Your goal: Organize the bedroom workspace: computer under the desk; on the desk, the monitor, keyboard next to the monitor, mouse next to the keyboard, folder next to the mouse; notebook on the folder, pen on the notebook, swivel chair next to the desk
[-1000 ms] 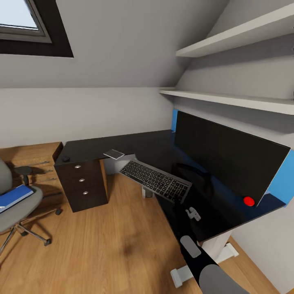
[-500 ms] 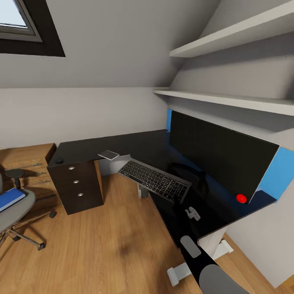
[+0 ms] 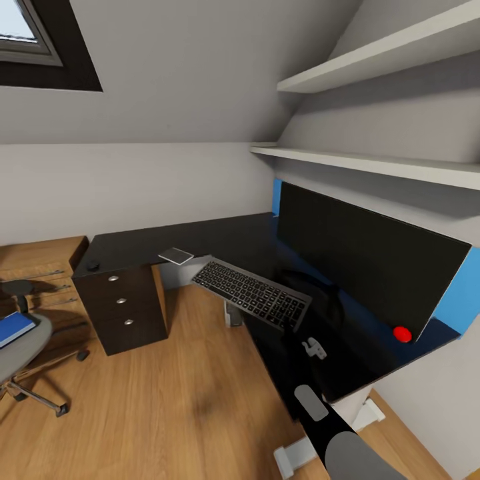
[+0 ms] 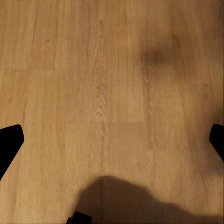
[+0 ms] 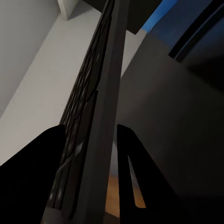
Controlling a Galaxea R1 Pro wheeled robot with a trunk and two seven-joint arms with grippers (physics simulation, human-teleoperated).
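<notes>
Right gripper (image 5: 88,158) clamps slim silver-framed keyboard (image 3: 252,294) | above glossy black desk (image 3: 220,237)

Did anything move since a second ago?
Mostly the camera turned, so the whole room slid left in the head view. The right tool still grips the keyboard above the desk. The monitor, notebook and mouse stayed put.

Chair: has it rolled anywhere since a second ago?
No. The chair keeps its place against the desk and the wooden unit; the whole head view shifted, so the camera moved.
</notes>
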